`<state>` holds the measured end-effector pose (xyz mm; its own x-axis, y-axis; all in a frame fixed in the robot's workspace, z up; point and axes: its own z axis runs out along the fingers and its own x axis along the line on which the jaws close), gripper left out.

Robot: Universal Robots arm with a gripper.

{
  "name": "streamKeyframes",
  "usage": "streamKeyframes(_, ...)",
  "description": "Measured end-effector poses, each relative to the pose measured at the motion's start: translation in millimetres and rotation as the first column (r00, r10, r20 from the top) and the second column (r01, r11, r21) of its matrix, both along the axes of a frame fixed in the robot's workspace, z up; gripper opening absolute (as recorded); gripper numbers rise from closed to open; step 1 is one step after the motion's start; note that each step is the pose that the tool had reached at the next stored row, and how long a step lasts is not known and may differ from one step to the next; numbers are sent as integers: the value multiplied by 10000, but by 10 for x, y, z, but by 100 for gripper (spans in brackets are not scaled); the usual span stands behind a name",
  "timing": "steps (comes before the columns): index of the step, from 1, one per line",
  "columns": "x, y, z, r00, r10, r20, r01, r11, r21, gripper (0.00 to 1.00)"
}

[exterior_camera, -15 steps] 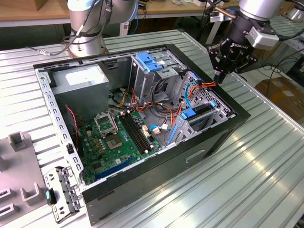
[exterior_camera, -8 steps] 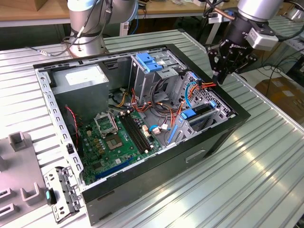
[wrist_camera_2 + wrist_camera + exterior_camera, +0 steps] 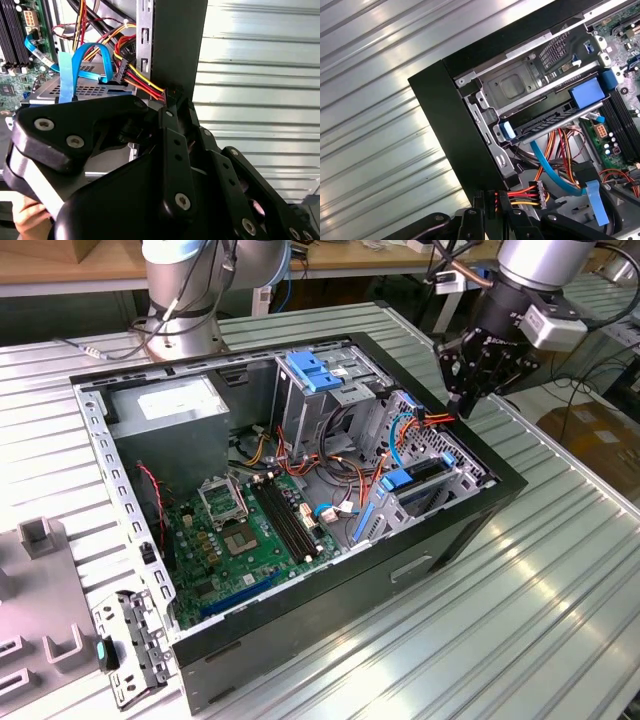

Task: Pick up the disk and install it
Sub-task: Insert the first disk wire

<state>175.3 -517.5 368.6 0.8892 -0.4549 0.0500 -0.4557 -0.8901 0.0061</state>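
Judging by the first wrist view, I took the flat silver metal disk with blue plastic side rails (image 3: 545,122) as already seated in its bay at the black computer case's (image 3: 455,125) corner, long axis pointing down into the case, one narrow end up. Just above that corner, the black gripper (image 3: 490,200) looked pinched on the red-yellow-black power wire bundle (image 3: 520,192); cabling seemed left.

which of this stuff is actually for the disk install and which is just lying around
For the job: gripper; what looks like the disk, edge-on in its bay; computer case.
Lying about: grey box with white sticker; light-blue bracket; grey fixtures; a hand.
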Motion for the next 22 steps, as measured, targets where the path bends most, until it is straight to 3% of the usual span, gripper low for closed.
streamKeyframes(5, -22, 0, -8, 9999, 94, 39, -94, 10000, -1, 25)
streamKeyframes(9, -22, 0, -18, 9999, 94, 40, -94, 10000, -3, 24)
streamKeyframes(10, -21, 0, -15, 9999, 95, 40, -95, 10000, -2, 17)
streamKeyframes(18, -22, 0, 53, 9999, 94, 40, -94, 10000, 1, 16)
streamKeyframes(22, -22, 0, 55, 9999, 94, 40, -94, 10000, -1, 16)
